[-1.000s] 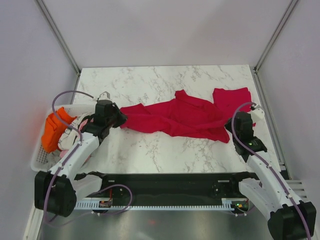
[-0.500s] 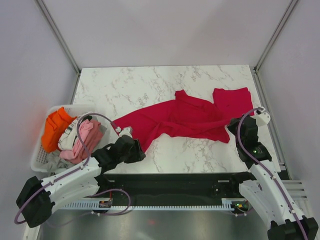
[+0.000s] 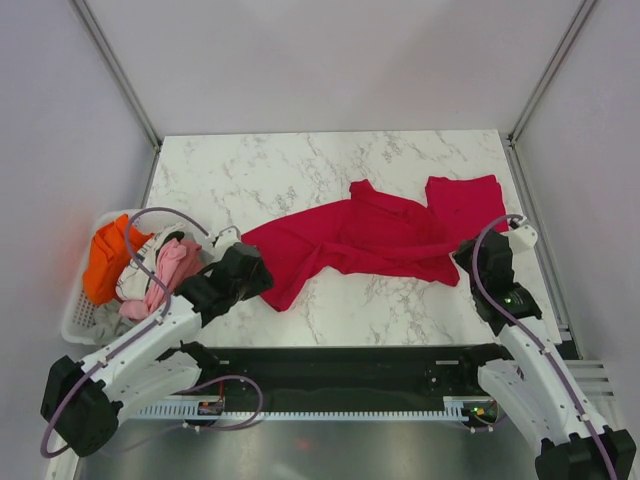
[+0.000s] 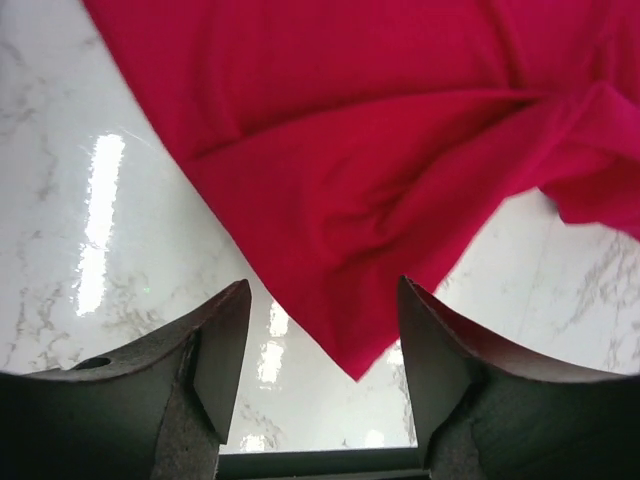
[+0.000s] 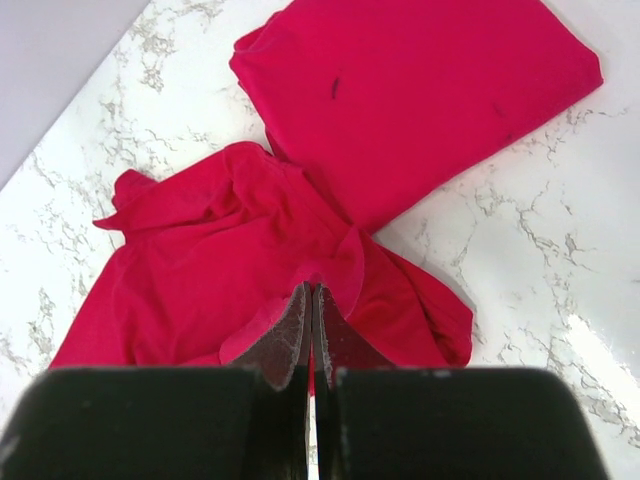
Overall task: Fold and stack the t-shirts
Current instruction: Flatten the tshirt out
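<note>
Crimson t-shirt rumpled; left gripper spread, right gripper pinching it

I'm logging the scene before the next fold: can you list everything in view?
spread t-shirt: 1, crimson, table centre, rumpled
folded t-shirt: 1, crimson, far right of the table
basket: 1, white, at the table's left edge
clothes: several, orange, pink and pale, in the basket
table: 1, white marble
left arm: 1, white and black, jaws open at the spread t-shirt's near corner
right arm: 1, white and black, jaws shut on the spread t-shirt's right edge
</note>
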Controlling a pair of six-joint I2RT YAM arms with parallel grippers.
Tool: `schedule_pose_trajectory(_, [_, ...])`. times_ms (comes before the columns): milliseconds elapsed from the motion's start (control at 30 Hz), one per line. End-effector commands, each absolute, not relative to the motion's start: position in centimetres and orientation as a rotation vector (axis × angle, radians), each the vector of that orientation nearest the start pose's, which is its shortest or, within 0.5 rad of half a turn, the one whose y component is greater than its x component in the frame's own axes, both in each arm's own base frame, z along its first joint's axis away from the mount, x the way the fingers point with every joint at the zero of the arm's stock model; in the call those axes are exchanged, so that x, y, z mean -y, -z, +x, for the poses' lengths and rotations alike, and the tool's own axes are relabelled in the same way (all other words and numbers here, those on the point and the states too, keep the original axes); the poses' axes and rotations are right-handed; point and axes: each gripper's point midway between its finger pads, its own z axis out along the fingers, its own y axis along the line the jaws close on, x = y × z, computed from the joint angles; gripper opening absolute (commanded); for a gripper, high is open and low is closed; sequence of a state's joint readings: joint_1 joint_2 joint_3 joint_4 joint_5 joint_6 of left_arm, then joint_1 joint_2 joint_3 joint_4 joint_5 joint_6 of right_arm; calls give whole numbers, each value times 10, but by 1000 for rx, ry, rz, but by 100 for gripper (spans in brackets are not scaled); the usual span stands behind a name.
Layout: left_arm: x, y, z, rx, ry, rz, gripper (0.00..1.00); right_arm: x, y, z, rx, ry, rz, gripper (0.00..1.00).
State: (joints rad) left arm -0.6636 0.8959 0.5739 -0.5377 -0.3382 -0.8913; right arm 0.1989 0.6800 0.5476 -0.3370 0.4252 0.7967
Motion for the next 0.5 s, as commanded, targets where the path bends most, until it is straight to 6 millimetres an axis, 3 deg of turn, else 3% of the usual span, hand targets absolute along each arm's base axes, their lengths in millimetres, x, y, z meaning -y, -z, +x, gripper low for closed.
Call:
schedule_pose_trajectory(0, [116, -104, 233, -2312, 258, -491, 63, -11, -173, 282, -1817, -206, 822, 0])
schedule_pose_trajectory(167, [96, -86, 256, -2354, 196, -574, 62, -16, -172, 287, -1835, -221, 795, 0])
schedule_pose_trajectory(300, [99, -71, 266, -2397, 194, -590, 62, -19, -171, 289, -1851, -225, 776, 0])
schedule_pose_trajectory(467, [106, -60, 278, -2424, 221, -592, 50, -20, -172, 289, -1857, -230, 760, 0])
